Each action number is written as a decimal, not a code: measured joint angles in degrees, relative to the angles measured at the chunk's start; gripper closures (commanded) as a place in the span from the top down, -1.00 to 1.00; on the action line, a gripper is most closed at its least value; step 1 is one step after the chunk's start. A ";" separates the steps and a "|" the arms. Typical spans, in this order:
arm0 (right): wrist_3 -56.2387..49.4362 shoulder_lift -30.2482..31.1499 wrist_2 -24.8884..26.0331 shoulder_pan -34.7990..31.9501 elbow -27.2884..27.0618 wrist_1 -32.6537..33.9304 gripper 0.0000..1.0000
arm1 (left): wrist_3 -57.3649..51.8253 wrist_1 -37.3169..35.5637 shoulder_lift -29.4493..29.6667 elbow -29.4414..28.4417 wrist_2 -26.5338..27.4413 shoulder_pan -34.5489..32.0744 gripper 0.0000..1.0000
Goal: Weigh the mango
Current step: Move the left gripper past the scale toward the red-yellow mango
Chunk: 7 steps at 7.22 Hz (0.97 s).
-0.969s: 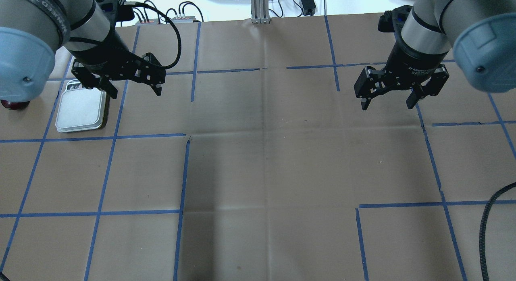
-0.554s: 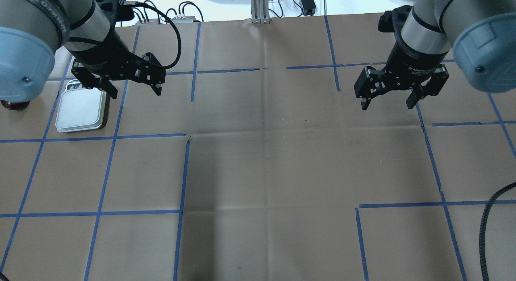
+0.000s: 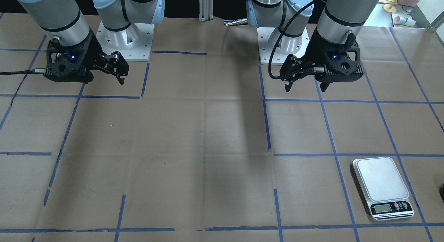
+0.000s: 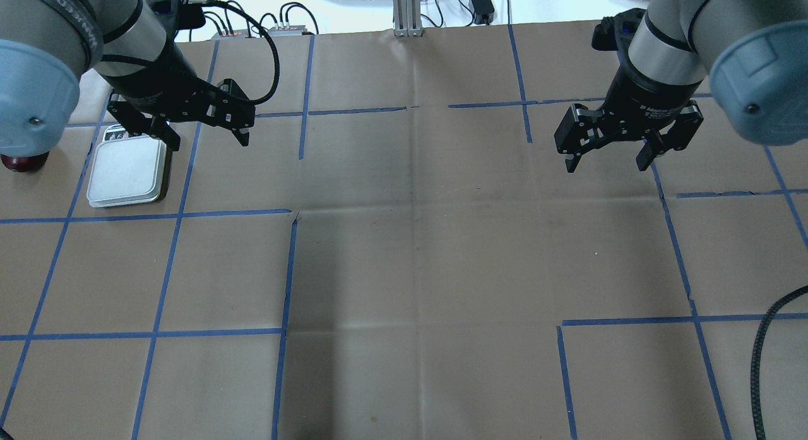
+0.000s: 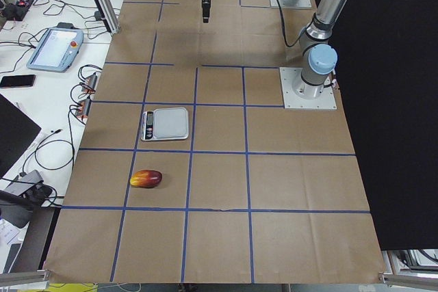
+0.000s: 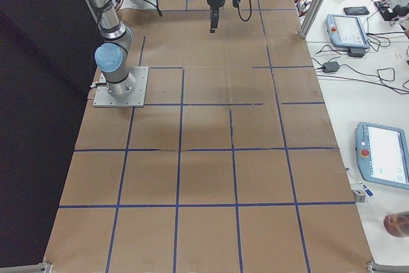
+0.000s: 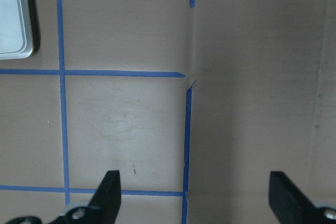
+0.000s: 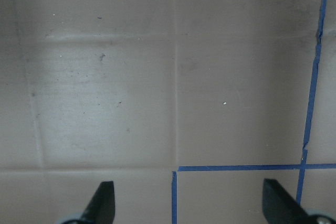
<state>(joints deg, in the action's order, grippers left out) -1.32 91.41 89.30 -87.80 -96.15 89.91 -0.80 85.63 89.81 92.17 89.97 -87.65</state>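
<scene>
The mango (image 5: 146, 179), red fading to orange-yellow, lies on the brown paper a short way from the scale (image 5: 165, 124), on its left side. In the overhead view only its dark red end (image 4: 15, 163) shows, under my left arm's elbow. The silver scale (image 4: 126, 173) (image 3: 381, 179) has nothing on its platform; its corner shows in the left wrist view (image 7: 13, 19). My left gripper (image 4: 208, 140) (image 3: 305, 87) (image 7: 194, 198) hangs open and empty above the table, just right of the scale's far end. My right gripper (image 4: 606, 165) (image 8: 189, 203) hangs open and empty over the right half.
Brown paper with a grid of blue tape lines (image 4: 290, 269) covers the table. A black cable (image 4: 767, 339) curves in at the right front. Cables and tablets lie on the white bench (image 5: 58, 39) beyond the table's far edge.
My left gripper has shifted slightly to the left and toward the far edge, still open. The right arm has not moved.
</scene>
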 measured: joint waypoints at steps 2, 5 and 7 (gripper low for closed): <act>0.00 0.00 0.00 0.00 0.00 0.00 1.00 | -4.45 0.01 2.19 -1.71 -0.14 5.85 1.00; 0.00 0.00 0.00 0.00 0.00 0.00 1.00 | -16.59 -0.83 7.31 -5.22 -0.21 18.41 1.00; 0.00 0.00 0.00 0.00 0.00 0.00 1.00 | -26.26 -1.05 12.80 -10.93 -0.21 26.33 1.00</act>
<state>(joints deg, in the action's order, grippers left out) -1.32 91.40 89.30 -87.81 -96.15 89.91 -27.06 84.59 102.62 81.24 89.76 -61.32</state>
